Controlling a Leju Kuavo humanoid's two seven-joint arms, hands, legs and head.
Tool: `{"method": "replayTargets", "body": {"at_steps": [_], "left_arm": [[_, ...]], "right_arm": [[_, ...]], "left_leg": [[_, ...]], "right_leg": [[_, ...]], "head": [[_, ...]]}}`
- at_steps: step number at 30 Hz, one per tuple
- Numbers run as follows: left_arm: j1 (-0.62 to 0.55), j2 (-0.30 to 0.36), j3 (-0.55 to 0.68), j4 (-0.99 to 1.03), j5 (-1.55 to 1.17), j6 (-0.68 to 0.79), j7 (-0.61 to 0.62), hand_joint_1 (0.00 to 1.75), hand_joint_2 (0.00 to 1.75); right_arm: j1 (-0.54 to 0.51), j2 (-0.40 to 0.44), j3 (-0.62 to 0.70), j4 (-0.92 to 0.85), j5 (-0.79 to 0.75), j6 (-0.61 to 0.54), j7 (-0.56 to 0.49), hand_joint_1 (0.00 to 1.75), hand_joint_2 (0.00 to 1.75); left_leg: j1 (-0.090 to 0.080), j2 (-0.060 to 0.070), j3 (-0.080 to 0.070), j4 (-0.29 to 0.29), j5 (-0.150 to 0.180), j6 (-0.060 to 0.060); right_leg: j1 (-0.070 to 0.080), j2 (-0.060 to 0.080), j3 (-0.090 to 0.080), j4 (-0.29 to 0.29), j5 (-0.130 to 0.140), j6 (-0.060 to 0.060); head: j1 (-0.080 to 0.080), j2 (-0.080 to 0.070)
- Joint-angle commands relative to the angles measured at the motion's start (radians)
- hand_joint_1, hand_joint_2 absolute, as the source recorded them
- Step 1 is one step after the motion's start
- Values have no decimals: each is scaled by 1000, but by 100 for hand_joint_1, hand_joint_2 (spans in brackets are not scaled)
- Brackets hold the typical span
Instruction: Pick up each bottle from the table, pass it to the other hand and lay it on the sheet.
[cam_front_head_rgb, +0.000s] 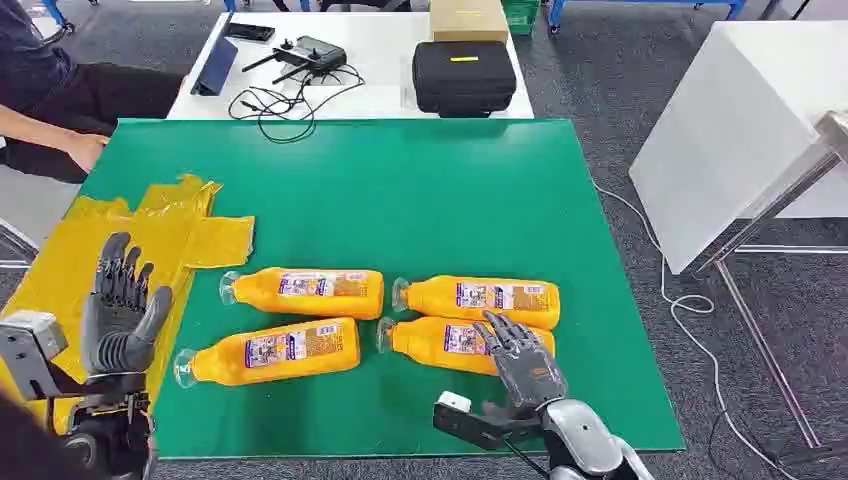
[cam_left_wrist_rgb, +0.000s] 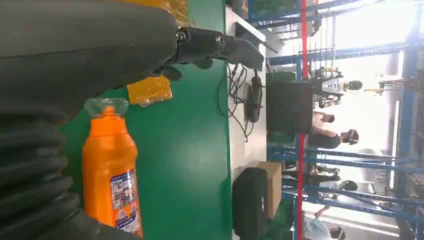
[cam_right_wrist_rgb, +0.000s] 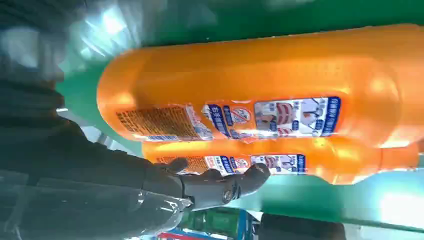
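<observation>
Fingers (cam_front_head_rgb: 505, 330) of my right hand (cam_front_head_rgb: 522, 362) lie spread over the base end of the near-right bottle (cam_front_head_rgb: 462, 344), at about 5 o'clock on the green table top (cam_front_head_rgb: 420, 190); they rest on it, not wrapped round it. Right wrist cam: same fingers (cam_right_wrist_rgb: 220, 184) stretched flat alongside that bottle (cam_right_wrist_rgb: 260, 85), w/ a second bottle (cam_right_wrist_rgb: 280, 165) just beyond it.

Left hand (cam_front_head_rgb: 118, 310) is raised at 8 o'clock, fingers up and apart, holding nothing. It hovers over the yellow sheet (cam_front_head_rgb: 160, 235), which covers the table's left edge from 8 to 10 o'clock. Left wrist cam: fingers (cam_left_wrist_rgb: 220, 47) extended over the green top, far-left bottle (cam_left_wrist_rgb: 112, 175) below w/ its clear cap.

Four orange bottles lie on their sides near table centre, 2 rows of 2, caps pointing to 9 o'clock. Far-left bottle (cam_front_head_rgb: 305, 292) and far-right bottle (cam_front_head_rgb: 480, 298) lie end to end, apart. Near-left bottle (cam_front_head_rgb: 270, 352) is a bit tilted, close to the sheet's edge but on green. The 2 right ones lie side by side, touching or nearly so. None on the sheet yet.

Room: white table (cam_front_head_rgb: 360, 70) at 12 o'clock w/ a black case (cam_front_head_rgb: 463, 75), cardboard box (cam_front_head_rgb: 468, 18), a controller (cam_front_head_rgb: 312, 52), cables (cam_front_head_rgb: 280, 105) and a tablet (cam_front_head_rgb: 215, 65). A person (cam_front_head_rgb: 50, 95) sits at 10 o'clock, hand (cam_front_head_rgb: 85, 150) near the table corner. White panel (cam_front_head_rgb: 730, 130) at 2 o'clock, grey carpet floor (cam_front_head_rgb: 610, 90), a cable (cam_front_head_rgb: 670, 270) trailing on it.
</observation>
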Motion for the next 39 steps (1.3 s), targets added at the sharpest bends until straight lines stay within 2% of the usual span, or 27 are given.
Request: {"method": "replayTargets", "body": {"at_steps": [1, 13, 17, 18, 19, 20, 25, 31, 36, 37, 38, 39], "left_arm": [[-116, 14, -24, 151, 1, -1, 8, 0, 0], [-136, 13, -32, 177, 1, -9, 9, 0, 0], [-174, 21, -38, 239, 7, -23, -2, 0, 0], [-285, 32, -49, 413, 17, -25, -65, 0, 0], [-285, 32, -49, 413, 17, -25, -65, 0, 0], [-290, 33, -50, 423, 20, -23, -71, 0, 0], [-290, 33, -50, 423, 20, -23, -71, 0, 0], [-290, 33, -50, 423, 20, -23, -71, 0, 0], [-289, 43, -52, 440, 34, -19, -89, 0, 0], [-292, 46, -52, 449, 38, -20, -94, 0, 0], [-296, 48, -53, 457, 40, -20, -97, 0, 0], [-299, 51, -54, 464, 43, -19, -101, 0, 0]], "right_arm": [[-10, 37, -97, 42, 36, 30, 50, 0, 175], [-23, 45, -124, 81, 49, 28, 59, 0, 175], [-36, 50, -145, 125, 51, 26, 55, 0, 175], [-173, 80, -132, 498, 42, 24, -62, 0, 175], [-173, 80, -132, 498, 42, 24, -62, 0, 175], [-200, 88, -110, 578, 37, 13, -93, 0, 175], [-200, 88, -110, 578, 37, 13, -93, 0, 175], [-200, 88, -110, 578, 37, 13, -93, 0, 175], [-260, 121, -60, 702, 43, 3, -127, 3, 175], [-269, 132, -54, 718, 43, 4, -130, 131, 175], [-276, 142, -50, 729, 44, 4, -128, 148, 175], [-283, 154, -47, 739, 43, 3, -128, 150, 175]], "left_leg": [[0, -2, 2, -1, 0, -1], [1, -1, 4, -2, 0, -1], [0, -1, 3, -2, 0, -1], [0, 0, 2, -2, 0, -1], [1, 0, 4, -2, 0, -1], [1, 0, 5, -2, 0, -1], [1, 5, 12, -1, -1, -1], [2, 4, 15, -2, -1, -1], [1, 6, 21, -2, -2, -1], [2, 6, 21, -3, -1, -1], [2, 7, 21, -2, -1, -1], [2, 9, 23, -2, -2, -1]], "right_leg": [[0, -3, 3, -1, -1, 0], [1, -3, 4, -2, -1, 0], [1, -2, 4, -2, 0, 0], [0, -1, 3, -1, 0, 0], [1, -2, 4, -2, 0, 0], [1, -1, 6, -3, 0, 0], [1, 5, 10, -2, 0, 0], [2, 3, 14, -3, 2, -1], [2, 7, 20, -3, 2, -1], [3, 6, 20, -4, 2, -1], [3, 7, 20, -4, 3, -1], [3, 9, 21, -3, 3, -2]], "head": [[0, 0], [0, 0], [0, 0], [0, 0], [0, 0], [0, 0], [0, 0], [0, 0], [0, 0], [0, 0], [0, 0], [0, 0]]}}
